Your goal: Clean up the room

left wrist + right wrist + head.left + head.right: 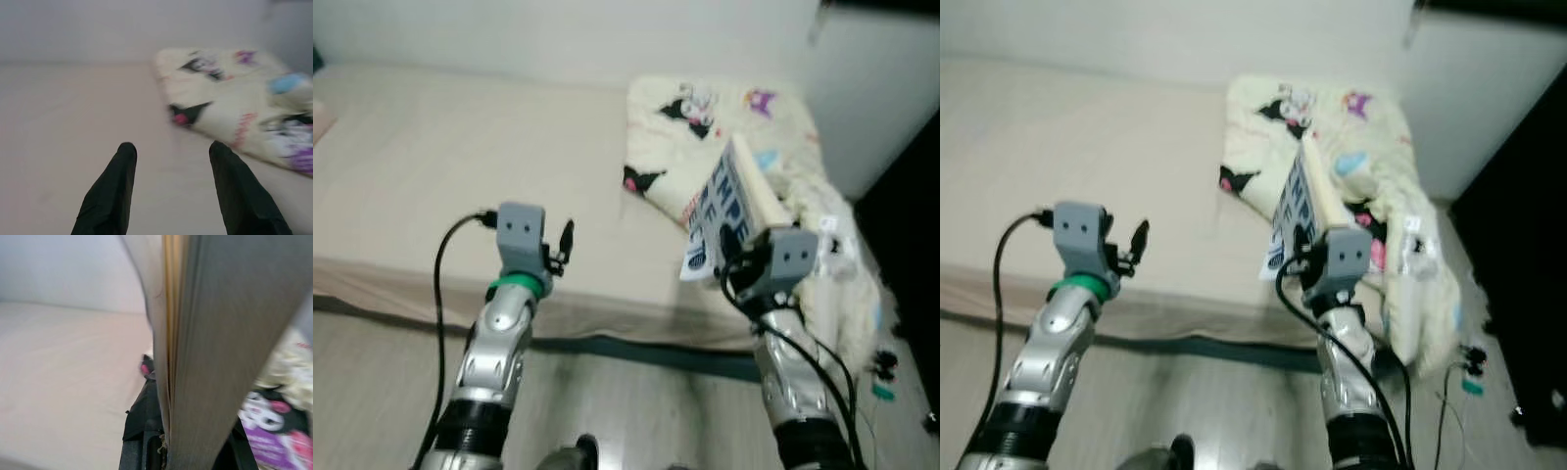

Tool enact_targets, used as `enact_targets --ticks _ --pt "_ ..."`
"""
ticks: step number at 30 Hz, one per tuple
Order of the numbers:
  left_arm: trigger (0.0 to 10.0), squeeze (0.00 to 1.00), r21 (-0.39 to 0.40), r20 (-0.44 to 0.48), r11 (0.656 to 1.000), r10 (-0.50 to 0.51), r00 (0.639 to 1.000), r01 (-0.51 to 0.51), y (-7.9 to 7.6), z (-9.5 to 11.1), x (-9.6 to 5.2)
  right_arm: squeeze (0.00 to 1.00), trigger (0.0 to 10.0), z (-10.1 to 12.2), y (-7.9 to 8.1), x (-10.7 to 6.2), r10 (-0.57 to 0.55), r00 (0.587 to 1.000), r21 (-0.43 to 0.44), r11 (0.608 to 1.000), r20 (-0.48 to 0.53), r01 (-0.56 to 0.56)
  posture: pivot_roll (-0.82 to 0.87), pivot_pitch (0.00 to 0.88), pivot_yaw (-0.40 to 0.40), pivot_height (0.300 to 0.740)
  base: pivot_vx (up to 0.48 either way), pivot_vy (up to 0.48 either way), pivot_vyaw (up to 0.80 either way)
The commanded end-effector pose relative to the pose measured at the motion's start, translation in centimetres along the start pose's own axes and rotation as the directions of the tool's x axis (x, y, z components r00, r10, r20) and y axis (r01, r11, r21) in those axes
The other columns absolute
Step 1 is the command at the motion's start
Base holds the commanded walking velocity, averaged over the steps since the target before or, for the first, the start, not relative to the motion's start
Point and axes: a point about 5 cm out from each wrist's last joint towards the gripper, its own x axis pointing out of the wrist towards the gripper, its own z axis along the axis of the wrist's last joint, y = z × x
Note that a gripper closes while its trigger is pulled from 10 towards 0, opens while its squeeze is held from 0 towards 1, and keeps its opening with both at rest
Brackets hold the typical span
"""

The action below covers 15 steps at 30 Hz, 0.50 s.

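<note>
Left eye view: a bed with a plain beige sheet spans the far side of the scene, its near edge running across above a strip of pale wooden floor. A cream blanket printed with dark cartoon figures lies bunched on the right part of the bed and spills off its right end toward the floor.

Right gripper is raised over the near right edge of the bed, clamped on a book. The book stands tilted, spine low at the gripper, its blue-and-white cover with large letters facing left, pale page edges facing up and right. It hangs above the blanket; whether it touches the fabric cannot be told. In the right wrist view the book's page block rises straight out of the gripper, with one black finger pressed against the cover side.

Left gripper is held up over the near edge of the bed, left of the blanket and well apart from the book. Nothing is between its fingers. In the left wrist view its two black fingers stand spread apart over bare sheet, the blanket's near left corner beyond them.

Small dark cables and a green item lie on the floor at the far right, too blurred to identify.
</note>
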Motion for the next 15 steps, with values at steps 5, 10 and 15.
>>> enact_targets --ticks 5,10,15 --pt "10.0 0.00 0.067 -0.099 0.998 -0.011 0.995 0.017 0.7 -2.1 -0.8 0.00 10.0 -2.2 0.0 -1.1 0.000 0.995 0.005 1.000 -0.103 0.000 0.04 0.052 0.013 0.740 0.000 0.000 0.76" --pt "10.0 0.00 0.132 -0.222 0.991 0.030 0.975 -0.001 2.4 -5.0 -2.6 0.00 10.0 -5.7 1.2 -3.5 0.068 0.967 0.006 0.998 -0.247 -0.069 0.04 0.054 0.013 0.740 0.000 0.000 0.73" --pt "10.0 0.00 0.156 -0.265 0.988 0.050 0.963 -0.009 3.1 -6.1 -3.5 0.00 10.0 -6.0 3.2 -3.9 0.134 0.959 0.045 0.991 -0.248 -0.127 0.04 0.055 0.014 0.740 0.000 0.000 0.70"
